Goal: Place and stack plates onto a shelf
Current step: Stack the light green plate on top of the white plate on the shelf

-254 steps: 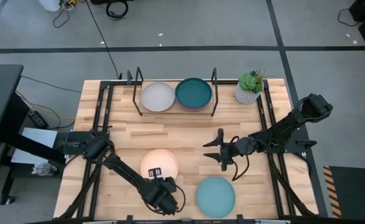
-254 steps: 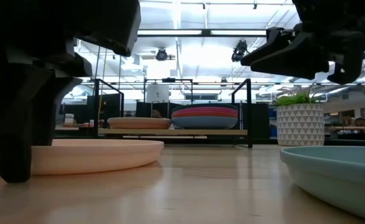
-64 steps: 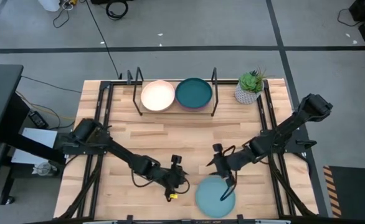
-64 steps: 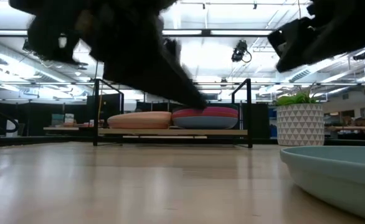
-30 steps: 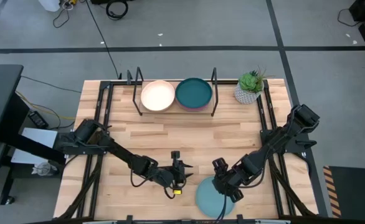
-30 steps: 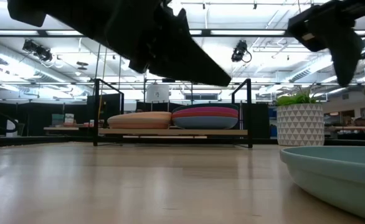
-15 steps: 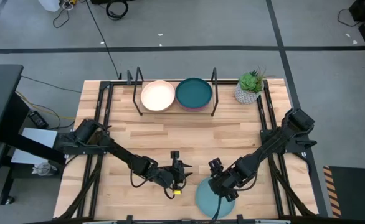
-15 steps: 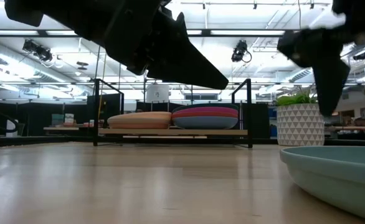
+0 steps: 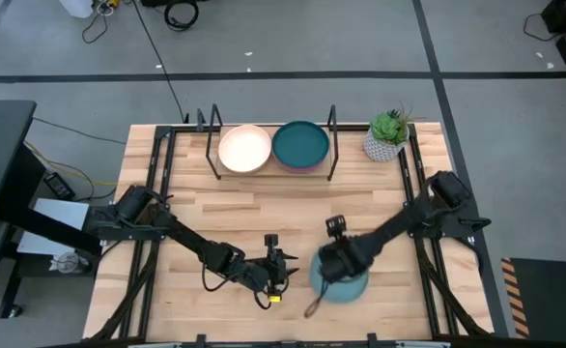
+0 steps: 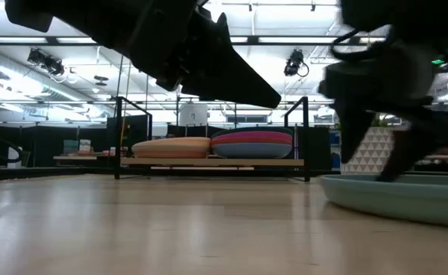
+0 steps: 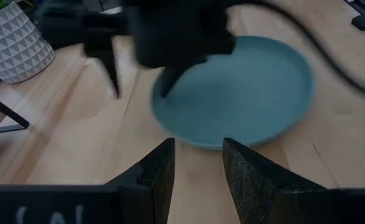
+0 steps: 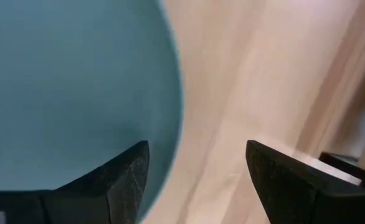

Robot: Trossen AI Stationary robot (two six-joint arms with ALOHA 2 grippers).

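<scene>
Near the front edge of the wooden surface (image 9: 293,217), we are looking at a light blue plate (image 9: 346,286) lying flat, with the right gripper (image 9: 333,266) hanging right over its rim. Its jaws are standing wide: in the right wrist view one finger (image 12: 127,177) is sitting above the plate's inside while the other is out over bare wood, so the rim is running between them and nothing is being gripped. Just beside the plate, the left gripper (image 9: 276,275) is hovering with its jaws partly apart and holding nothing, pointing toward the plate. At the far edge, the shelf (image 9: 271,171) is carrying two stacks side by side, a cream plate (image 9: 244,148) topping one and a dark teal plate (image 9: 299,144) topping the other. We are also seeing a potted plant (image 9: 386,135) standing just beside the shelf.
</scene>
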